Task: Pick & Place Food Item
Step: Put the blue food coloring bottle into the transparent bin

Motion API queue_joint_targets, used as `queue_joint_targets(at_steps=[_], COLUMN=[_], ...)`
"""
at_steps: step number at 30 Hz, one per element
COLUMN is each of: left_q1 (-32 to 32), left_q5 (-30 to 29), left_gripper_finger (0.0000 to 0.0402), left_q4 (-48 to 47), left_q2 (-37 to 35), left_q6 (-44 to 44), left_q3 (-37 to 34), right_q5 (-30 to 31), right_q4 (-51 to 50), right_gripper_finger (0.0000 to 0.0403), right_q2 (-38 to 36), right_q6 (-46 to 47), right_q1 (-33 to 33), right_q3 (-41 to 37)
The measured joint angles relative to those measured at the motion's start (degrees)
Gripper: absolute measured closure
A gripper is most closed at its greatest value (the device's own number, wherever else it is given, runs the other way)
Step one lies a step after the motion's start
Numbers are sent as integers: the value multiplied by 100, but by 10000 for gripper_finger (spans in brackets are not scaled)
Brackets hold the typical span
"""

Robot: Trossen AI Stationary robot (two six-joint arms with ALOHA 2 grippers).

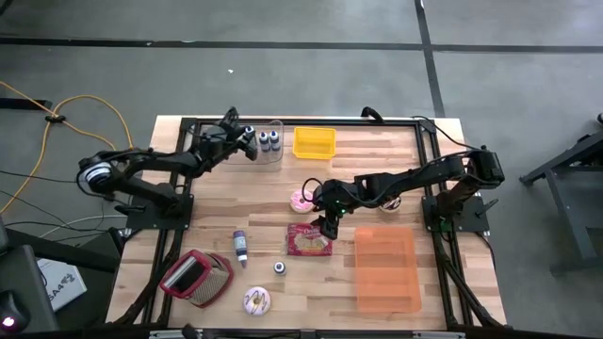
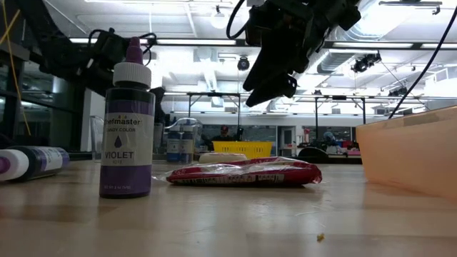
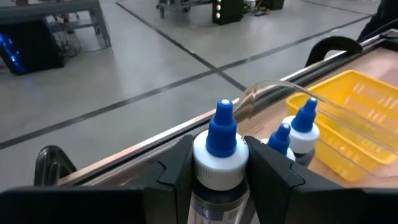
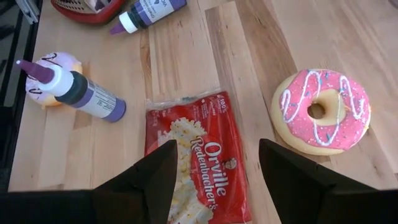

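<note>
A red popcorn bag (image 1: 311,240) lies flat on the table's middle, and my right gripper (image 4: 214,180) hovers open just above it (image 2: 275,78), touching nothing. A pink frosted donut (image 4: 321,112) rests beside the bag on its far side. At the far left, my left gripper (image 1: 247,135) is shut on a blue-capped bottle (image 3: 221,143), in or over a clear container (image 1: 271,143) that holds two more blue-capped bottles (image 3: 305,127). My left gripper pinches the bottle between its two fingers at the white cap under the blue tip (image 3: 217,163). The fingers come nearly level from the table's left side. The bottle stands upright; its lower part is hidden by the gripper, so whether it is lifted does not show.
A yellow basket (image 1: 314,142) stands at the far edge and an orange bin (image 1: 386,268) near right. A violet bottle (image 2: 128,135) stands upright near the bag; another (image 1: 240,247) lies flat. A red basket (image 1: 196,278) and a white donut (image 1: 256,301) sit near left.
</note>
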Motion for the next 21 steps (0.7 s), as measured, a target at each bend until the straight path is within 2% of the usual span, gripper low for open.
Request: queue_joint_targets(at_steps=[7, 21], left_q1=[0, 17], left_q5=[-100, -89], left_gripper_finger=[286, 265], left_q4=[252, 202], left_q2=[378, 382], left_q6=[7, -130], left_q3=[0, 0], right_q5=[0, -39], right_q4=[0, 0], right_gripper_finger=[190, 190], right_q2=[2, 2], right_q6=[0, 0], right_q1=[0, 0], right_q3=[0, 0])
